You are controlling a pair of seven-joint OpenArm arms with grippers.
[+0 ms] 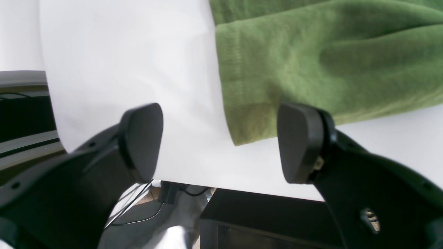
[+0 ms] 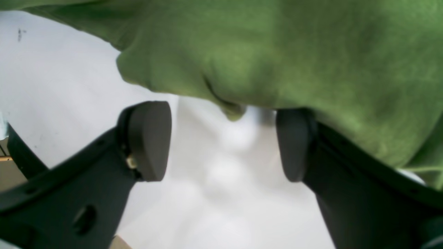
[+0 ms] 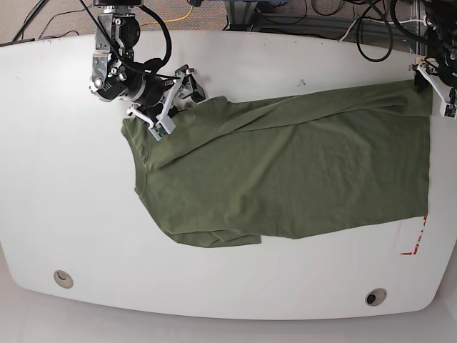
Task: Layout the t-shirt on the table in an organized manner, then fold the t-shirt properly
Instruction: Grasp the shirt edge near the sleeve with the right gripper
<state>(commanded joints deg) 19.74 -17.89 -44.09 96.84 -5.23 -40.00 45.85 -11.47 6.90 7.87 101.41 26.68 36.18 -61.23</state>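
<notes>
Olive-green cotton t-shirt (image 3: 300, 168) lies spread across the middle and right of the large white smooth table (image 3: 71, 214). Right gripper (image 3: 173, 96) at its upper-left corner, left gripper (image 3: 437, 84) at its upper-right corner. Red tape outline (image 3: 414, 239) just beside its lower-right edge.

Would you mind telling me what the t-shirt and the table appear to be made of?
The t-shirt: soft, matte olive knit, probably cotton; it creases and shows a stitched hem. The table: hard, smooth white surface, likely laminate or painted board, judging by its even sheen; I can't tell which.
</notes>
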